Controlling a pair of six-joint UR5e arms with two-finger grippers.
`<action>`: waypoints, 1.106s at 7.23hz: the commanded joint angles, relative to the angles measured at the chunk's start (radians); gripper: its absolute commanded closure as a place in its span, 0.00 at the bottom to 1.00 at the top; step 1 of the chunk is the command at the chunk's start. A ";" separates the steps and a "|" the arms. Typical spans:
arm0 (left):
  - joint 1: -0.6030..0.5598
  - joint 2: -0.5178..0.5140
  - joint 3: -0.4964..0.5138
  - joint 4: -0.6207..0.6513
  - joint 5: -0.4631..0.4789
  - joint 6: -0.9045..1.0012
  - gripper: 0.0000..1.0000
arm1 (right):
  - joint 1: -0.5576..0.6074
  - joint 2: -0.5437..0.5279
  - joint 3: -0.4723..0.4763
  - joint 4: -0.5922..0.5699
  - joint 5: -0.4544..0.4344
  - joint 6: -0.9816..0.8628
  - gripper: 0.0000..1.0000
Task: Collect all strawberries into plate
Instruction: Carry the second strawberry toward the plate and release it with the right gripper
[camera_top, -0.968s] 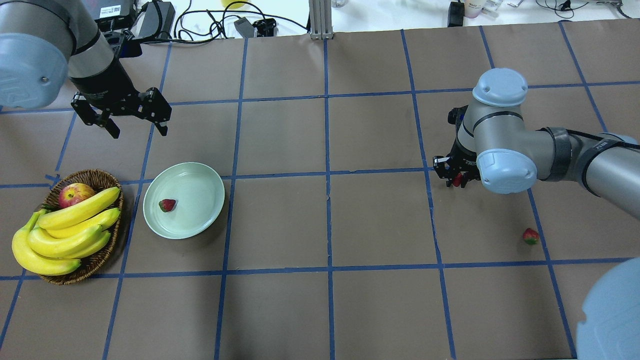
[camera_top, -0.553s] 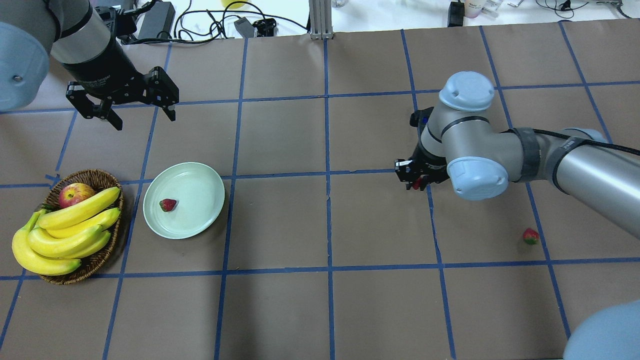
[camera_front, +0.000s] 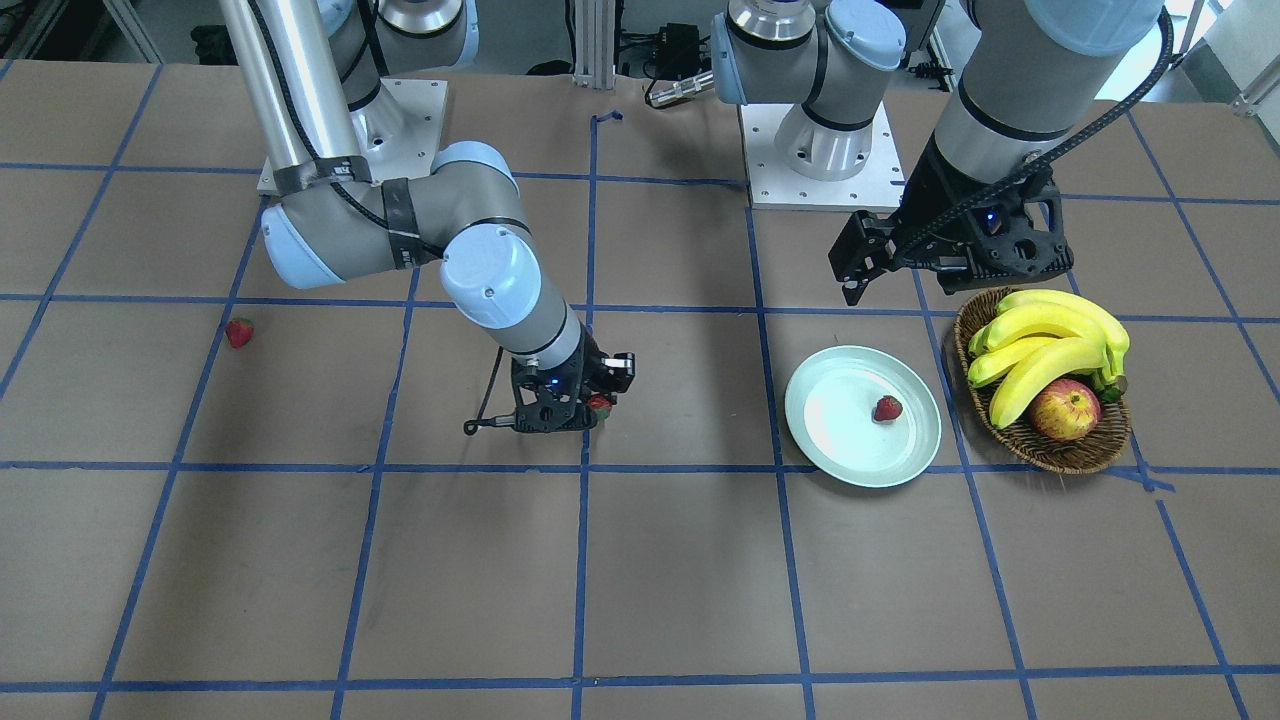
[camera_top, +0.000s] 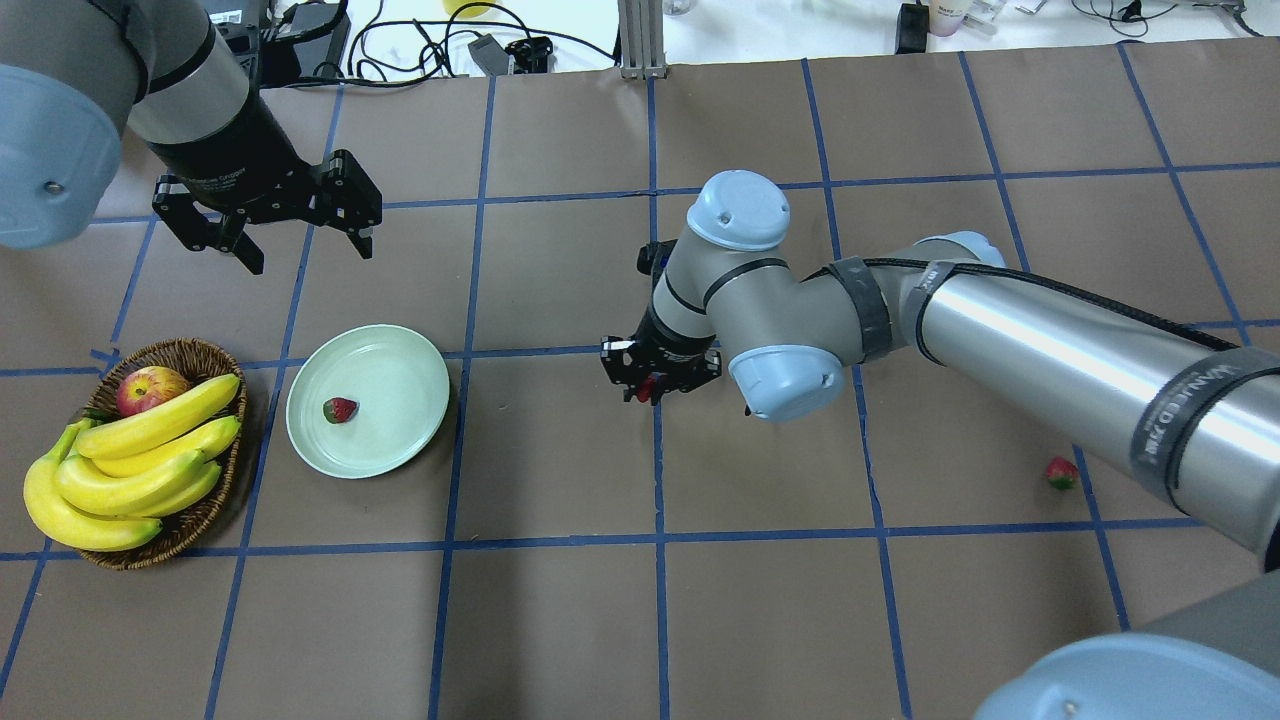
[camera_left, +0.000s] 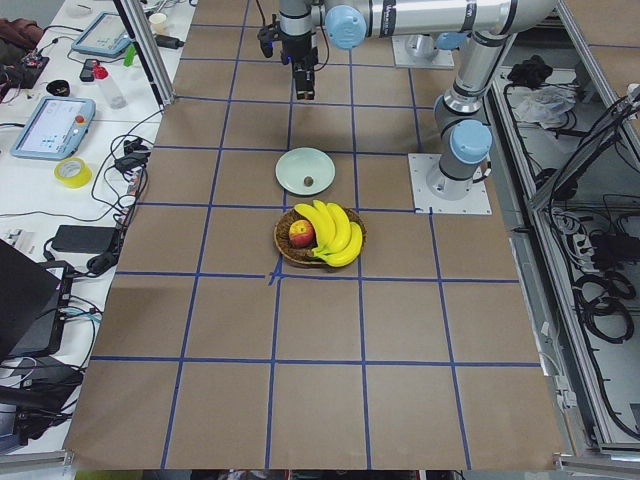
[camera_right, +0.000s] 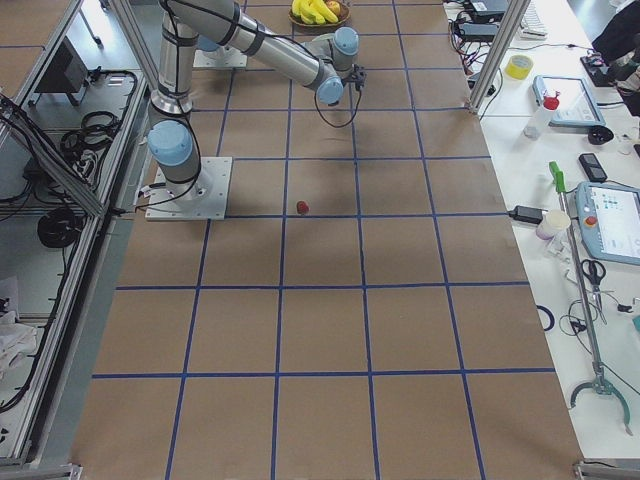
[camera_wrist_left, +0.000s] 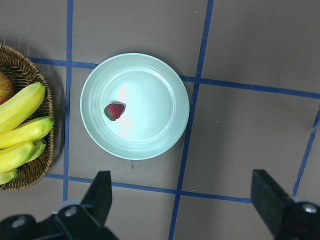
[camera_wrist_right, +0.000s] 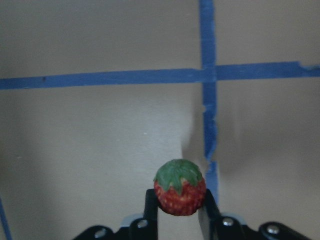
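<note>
Strawberry (camera_wrist_right: 179, 187) clamped in the right gripper (camera_top: 648, 389) above mid-table, well short of the plate (camera_top: 395, 445) where another berry (camera_top: 338, 409) lies; best released low over the plate's bare centre so it cannot roll off, clear of the left gripper (camera_top: 308, 257), which hangs spread and empty.

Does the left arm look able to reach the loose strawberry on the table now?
Probably not: the left gripper is open and free, but the loose strawberry lies far across the table, and the right arm, carrying another strawberry, stretches between them.
</note>
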 joint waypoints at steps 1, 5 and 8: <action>-0.001 0.013 -0.033 0.006 0.003 -0.001 0.00 | 0.071 0.066 -0.078 -0.010 0.049 0.101 0.87; -0.001 0.018 -0.044 0.009 -0.012 -0.012 0.00 | 0.072 0.021 -0.074 0.010 -0.004 0.095 0.00; 0.011 0.011 -0.050 0.003 -0.014 -0.001 0.00 | 0.026 -0.113 -0.051 0.304 -0.429 -0.031 0.00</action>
